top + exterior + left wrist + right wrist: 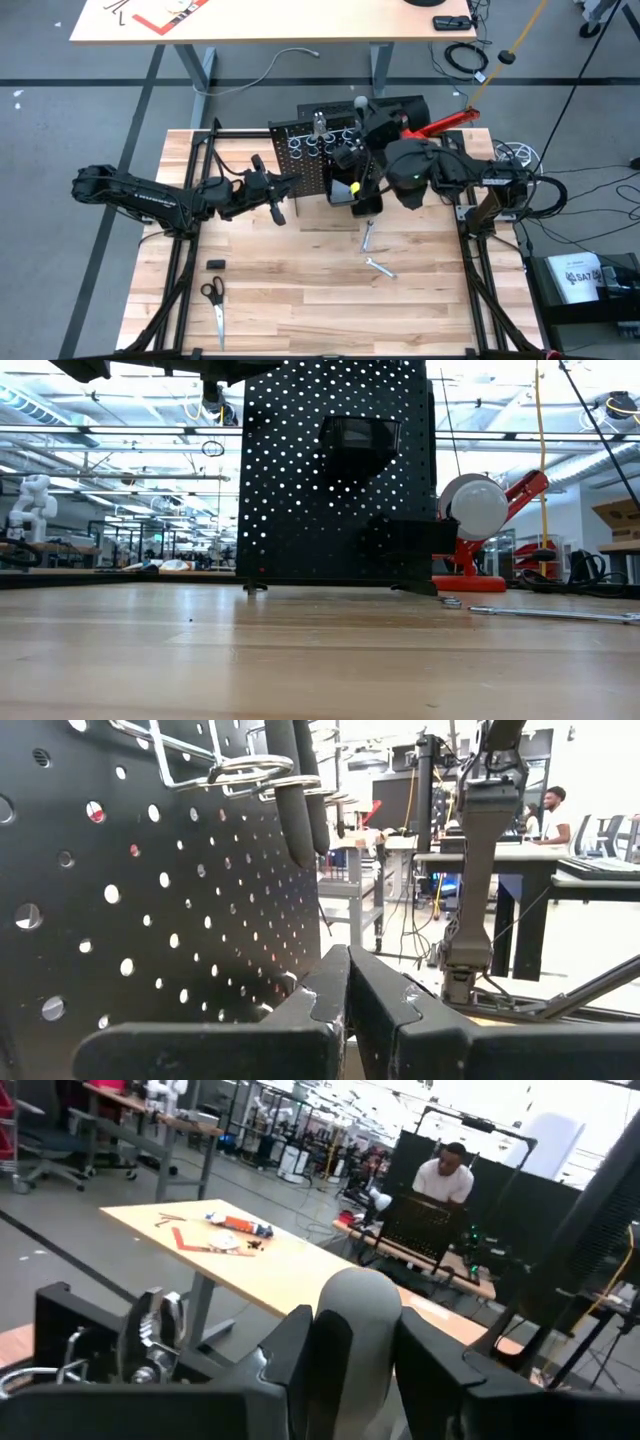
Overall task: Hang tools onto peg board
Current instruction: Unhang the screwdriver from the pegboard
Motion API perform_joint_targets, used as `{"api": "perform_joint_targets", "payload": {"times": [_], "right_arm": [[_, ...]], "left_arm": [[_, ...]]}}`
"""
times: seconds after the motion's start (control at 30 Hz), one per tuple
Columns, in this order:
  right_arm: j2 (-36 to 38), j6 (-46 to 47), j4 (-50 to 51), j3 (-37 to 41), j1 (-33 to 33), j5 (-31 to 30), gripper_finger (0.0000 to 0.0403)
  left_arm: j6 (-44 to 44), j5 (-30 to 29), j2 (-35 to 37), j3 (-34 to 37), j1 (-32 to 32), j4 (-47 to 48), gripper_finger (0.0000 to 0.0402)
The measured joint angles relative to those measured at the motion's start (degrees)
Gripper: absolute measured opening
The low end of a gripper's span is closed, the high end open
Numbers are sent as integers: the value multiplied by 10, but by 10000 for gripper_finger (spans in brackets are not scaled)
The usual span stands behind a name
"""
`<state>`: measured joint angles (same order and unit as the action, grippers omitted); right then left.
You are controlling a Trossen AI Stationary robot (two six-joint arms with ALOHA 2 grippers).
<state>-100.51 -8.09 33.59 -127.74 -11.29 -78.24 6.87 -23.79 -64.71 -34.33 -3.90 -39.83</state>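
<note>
1. Gripping a grey-handled tool [355,1342], the right gripper [357,150] is seen at the peg board [300,150]; in the right wrist view the rounded handle end stands up between the two fingers, which are closed partway against it.
2. The tool's long axis appears roughly upright, its lower end hidden below the fingers, so it cannot be told whether it is already seated in a ring or bin.
3. The peg board lies off to the left of this gripper, which points past it, so a move back to the board, not just a straight lowering, is judged to be called for.
4. The left gripper [272,198] is held shut and empty beside the board's face.
5. Two wrenches [373,250] remain flat on the table [300,300], nearer the right arm; scissors [214,305] lie well apart, toward the left.
</note>
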Motion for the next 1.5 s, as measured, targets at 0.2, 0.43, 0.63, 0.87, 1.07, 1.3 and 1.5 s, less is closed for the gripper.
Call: {"api": "perform_joint_targets", "payload": {"times": [0.2,0.43,0.63,0.87,1.07,1.3,1.5], "right_arm": [[2,-71,-70,0,-16,-23,104],[2,-174,-164,0,-25,-25,104],[2,-253,-236,0,-26,-22,103],[2,-357,-328,0,-44,-9,103],[14,-444,-358,0,-86,-14,102],[32,-470,-297,0,-172,-25,100],[41,-414,-175,0,-256,-68,97]], "left_arm": [[0,0,0,0,0,0,18],[0,0,0,0,0,0,18],[0,0,0,0,0,-1,18],[0,0,0,0,0,-1,18],[0,0,0,0,0,-1,18],[0,0,0,0,0,-1,18],[0,0,0,0,0,-1,18]]}}
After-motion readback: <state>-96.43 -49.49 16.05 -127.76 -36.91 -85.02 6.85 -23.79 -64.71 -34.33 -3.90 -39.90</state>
